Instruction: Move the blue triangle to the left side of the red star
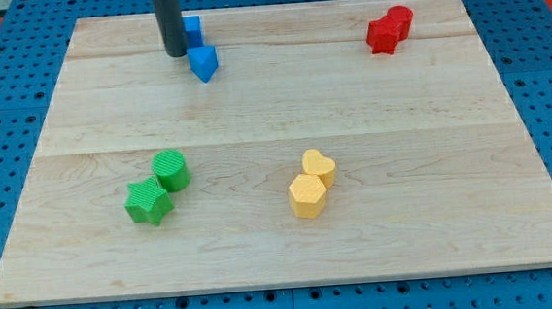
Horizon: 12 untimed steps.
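Note:
The blue triangle (203,62) lies near the board's top left. A second blue block (191,29) sits just above it, partly hidden by the rod. My tip (174,52) rests on the board just left of the blue triangle, touching or almost touching it. The red star (381,36) lies near the top right, with a red cylinder-like block (400,20) touching its upper right side. The star is far to the right of the triangle.
A green cylinder (171,170) and a green star (149,201) sit together at lower left. A yellow heart (319,167) and a yellow hexagon (306,195) sit together at lower centre. The wooden board (283,251) lies on a blue pegboard.

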Each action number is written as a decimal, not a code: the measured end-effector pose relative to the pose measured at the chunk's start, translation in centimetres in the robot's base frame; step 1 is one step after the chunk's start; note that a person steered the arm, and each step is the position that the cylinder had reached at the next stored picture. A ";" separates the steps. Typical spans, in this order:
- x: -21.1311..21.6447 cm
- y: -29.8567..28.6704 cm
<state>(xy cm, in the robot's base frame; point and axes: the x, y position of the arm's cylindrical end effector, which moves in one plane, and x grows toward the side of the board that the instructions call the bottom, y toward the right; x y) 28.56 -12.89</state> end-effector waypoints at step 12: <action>-3.3 14.8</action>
<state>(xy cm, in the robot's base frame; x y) 25.29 1.89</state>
